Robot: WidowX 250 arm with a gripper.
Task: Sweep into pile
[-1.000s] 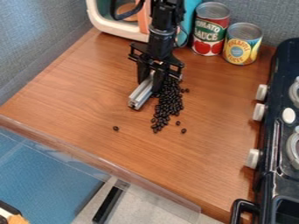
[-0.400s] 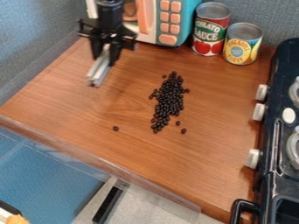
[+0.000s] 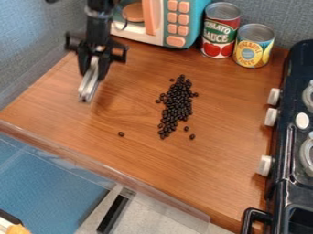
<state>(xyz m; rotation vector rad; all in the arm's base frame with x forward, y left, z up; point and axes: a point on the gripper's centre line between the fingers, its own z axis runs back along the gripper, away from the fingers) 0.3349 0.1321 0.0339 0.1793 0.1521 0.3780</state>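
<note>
Metal bar (image 3: 89, 87), upper end hidden at gripper (image 3: 93, 75); arm (image 3: 98, 28) and toy microwave (image 3: 198, 16), cut off at top; stove (image 3: 289, 80), at right; yellow corner item (image 3: 18, 229) is too cropped to identify.

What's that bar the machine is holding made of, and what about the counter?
The bar looks like satin metal, perhaps aluminium, going by its silvery sheen. The counter seems smooth wood or wood-look laminate, judging by its brown grain.

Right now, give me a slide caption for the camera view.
Gripper holds a silver bar over the counter, beside a long pile of dark beans, a few strays nearby.
</note>
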